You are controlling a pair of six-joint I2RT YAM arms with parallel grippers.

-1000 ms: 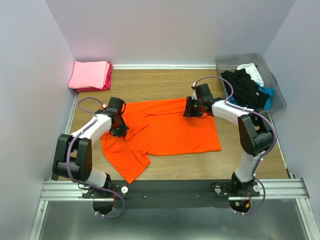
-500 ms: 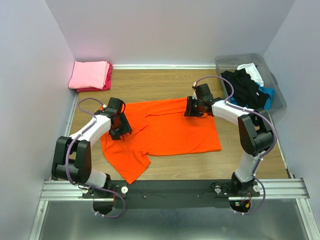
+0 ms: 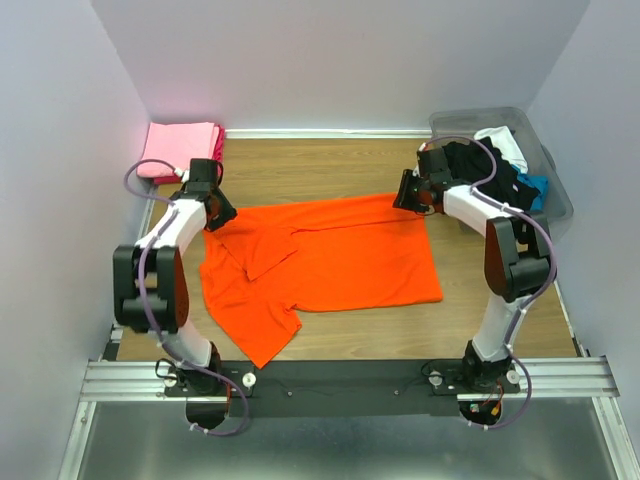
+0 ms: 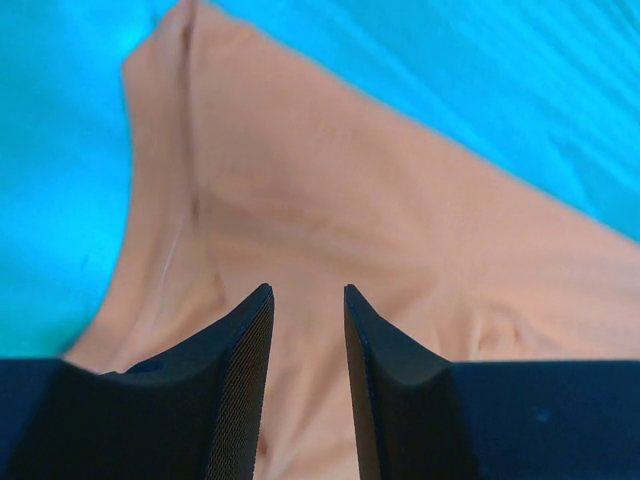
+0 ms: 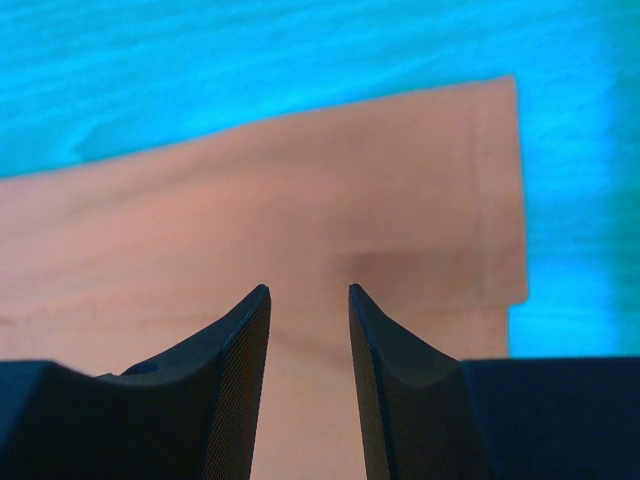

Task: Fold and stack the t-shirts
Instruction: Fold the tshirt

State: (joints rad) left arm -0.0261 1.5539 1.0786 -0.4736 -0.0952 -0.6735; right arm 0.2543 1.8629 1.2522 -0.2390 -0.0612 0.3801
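Orange t-shirt (image 3: pixel 340 260) lay spread in the middle of the worktop (image 3: pixel 330 165), mostly flat. Its far sleeve seemed turned in over the body, and its near sleeve stuck out toward the arm bases. The left arm (image 3: pixel 172 238) held its jaws over the shirt's far left corner, the right arm (image 3: pixel 468 205) over the far right corner. In both wrist views the jaws stood slightly parted with nothing between them, the cloth lying beneath. By my judgement this shirt was barely begun.

In the far left corner a folded pink shirt (image 3: pixel 180 148) sat on a folded magenta shirt (image 3: pixel 217 160), so two looked done. The translucent bin (image 3: pixel 556 200) at the far right held a heap of black cloth (image 3: pixel 485 172), a white shirt (image 3: pixel 505 142) and a blue shirt (image 3: pixel 533 186), all unfolded and waiting.

The worktop was brown wood-grain board, enclosed by plain pale walls (image 3: pixel 350 60) on three sides. A metal rail (image 3: pixel 340 378) ran along its near edge.
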